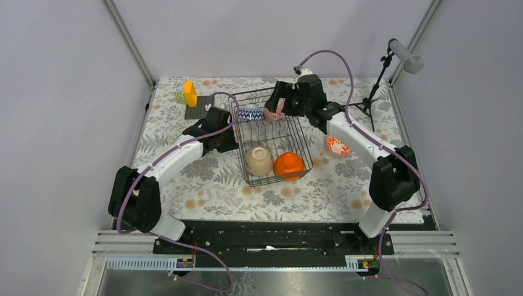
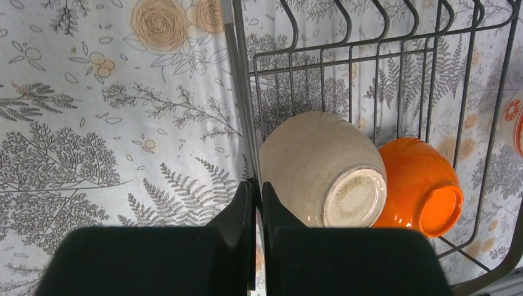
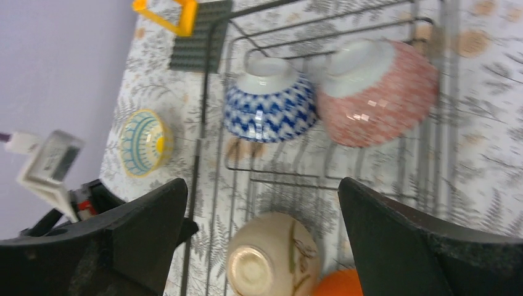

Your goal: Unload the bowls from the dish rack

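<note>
Your left gripper [image 2: 258, 191] is pinched shut on the side rail of the dish rack [image 2: 240, 92]. Your right gripper [image 3: 262, 185] gapes wide above the blue-white bowl [image 3: 271, 105] and the pink bowl [image 3: 376, 92], which stand on edge at the rack's far end. The beige bowl [image 2: 314, 166] and orange bowl [image 2: 419, 185] lie tipped with their feet up at its near end. The rack's long axis runs away from you. Both arms reach forward, the right one farther.

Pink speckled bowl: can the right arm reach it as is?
Probably yes. The right gripper is open and aimed at the pink speckled bowl, nothing between them; the blue-white bowl sits close beside it.
</note>
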